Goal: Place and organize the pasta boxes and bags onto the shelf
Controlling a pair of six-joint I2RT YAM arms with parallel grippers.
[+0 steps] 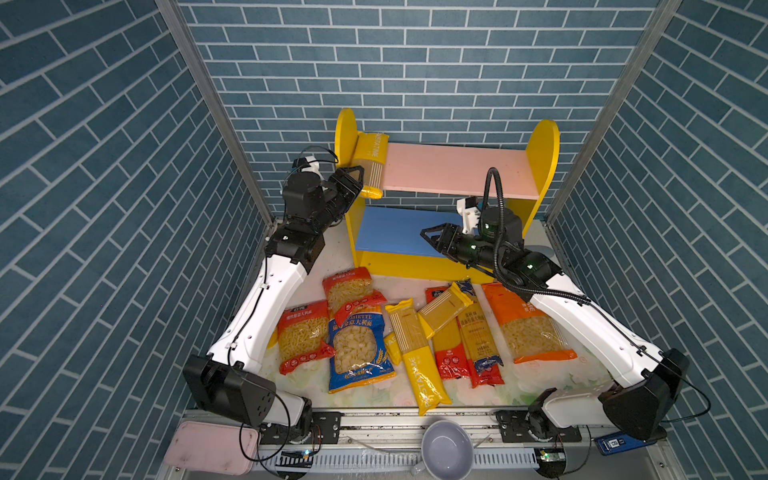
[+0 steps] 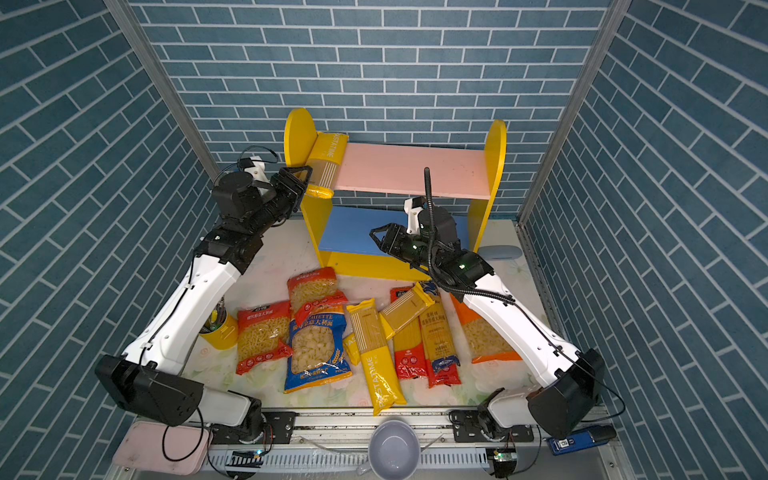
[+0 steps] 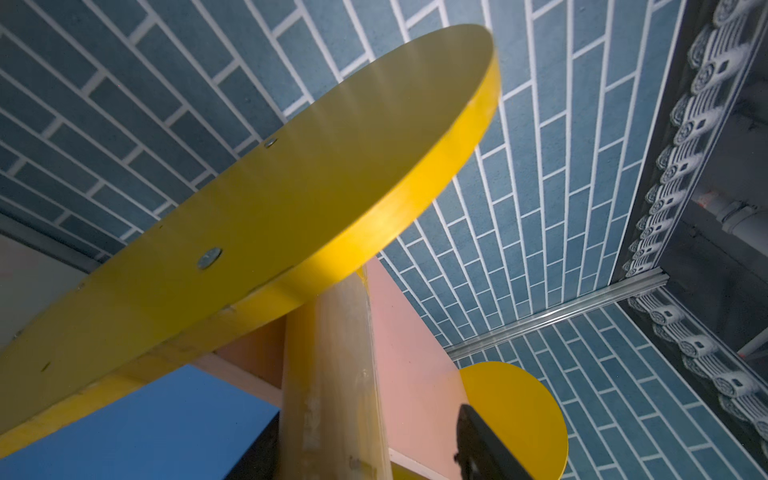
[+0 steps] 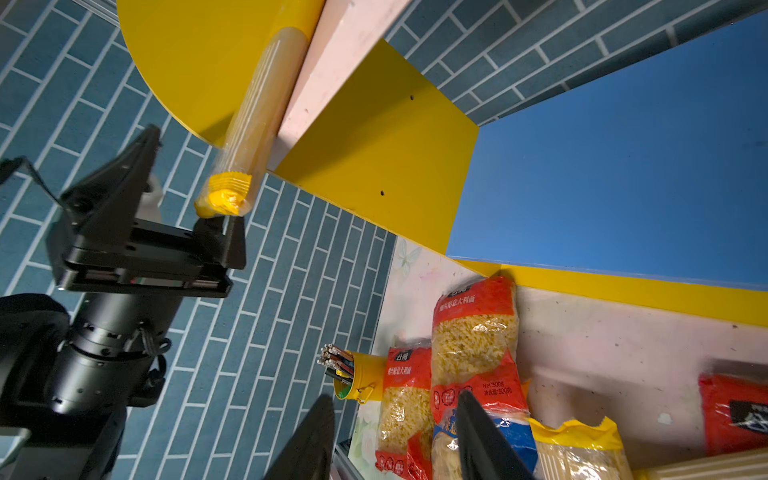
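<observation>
In both top views a grey bowl (image 1: pixel 446 448) and a pink tray (image 1: pixel 212 446) sit by the front rail, off the desk (image 1: pixel 399 289), and a yellow pen cup (image 2: pixel 219 329) stands half hidden beside the left arm. Loose bags crowd the desk in front of the shelf (image 1: pixel 453 170) — red short-pasta bags (image 1: pixel 303 334), a blue bag (image 1: pixel 357 353), a long yellow pack (image 1: pixel 417 357), red spaghetti packs (image 1: pixel 446 362) and an orange bag (image 1: pixel 528 332) partly under the right arm. One yellow PASTATIME pack (image 1: pixel 369 160) lies on the pink upper board, leaning against the left yellow side, its near end jutting past the front edge. The left gripper (image 1: pixel 358 178) is at that end; the right gripper (image 1: pixel 428 240) hovers over the blue lower board, fingers apart and empty. In the left wrist view the pack (image 3: pixel 332 374) runs away along the pink board under the round-topped side, with a gap between it and the one finger (image 3: pixel 482 449) that shows clearly. In the right wrist view the left fingers (image 4: pixel 120 178) stand wide apart with the pack's crimped yellow end (image 4: pixel 224 199) just beside one of them, gripping nothing; the right fingers (image 4: pixel 486 444) frame bare air above the red bags.
</observation>
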